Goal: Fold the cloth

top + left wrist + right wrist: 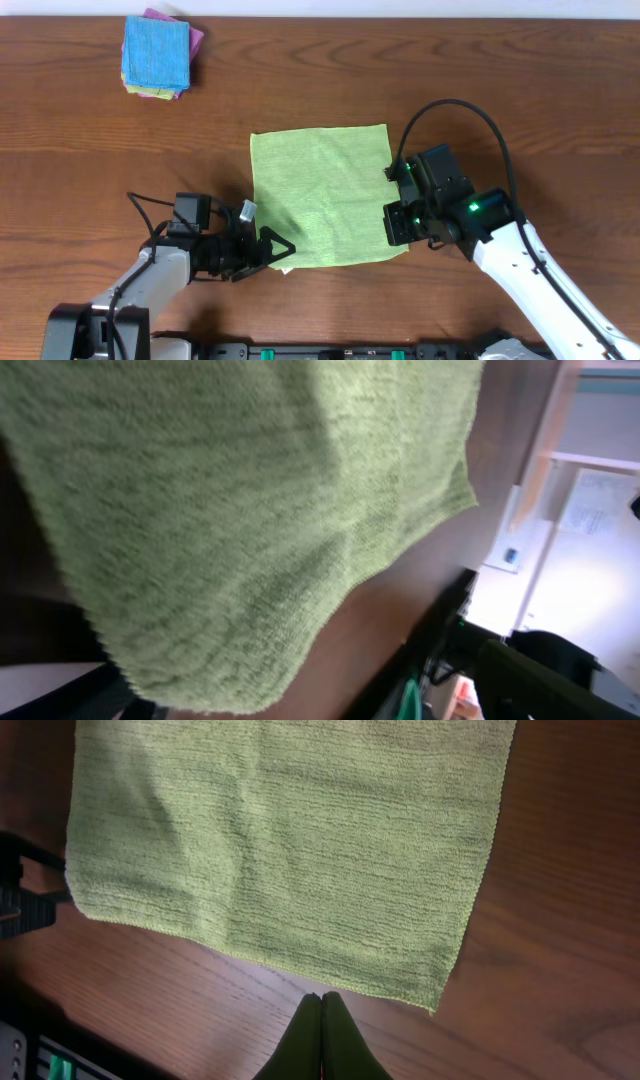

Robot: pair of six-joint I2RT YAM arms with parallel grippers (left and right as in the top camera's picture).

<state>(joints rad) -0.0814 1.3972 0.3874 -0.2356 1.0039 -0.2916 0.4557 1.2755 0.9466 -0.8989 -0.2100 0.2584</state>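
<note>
The lime-green cloth (pixel 320 195) lies spread flat on the wooden table, roughly square. My left gripper (pixel 277 250) stands open at the cloth's front left corner, with its fingers level with the fabric edge. The left wrist view is about half filled by the cloth (pixel 250 510), and the fingers hardly show there. My right gripper (pixel 322 1002) is shut and empty. It hovers over the right edge of the cloth (pixel 290 840), close to the front right corner. From overhead the right gripper (pixel 398 238) sits over that corner.
A stack of folded cloths (pixel 158 55), blue on top with pink below, lies at the far left of the table. A black rail (pixel 330 350) runs along the table's front edge. Bare wood (pixel 540 110) stretches on the right.
</note>
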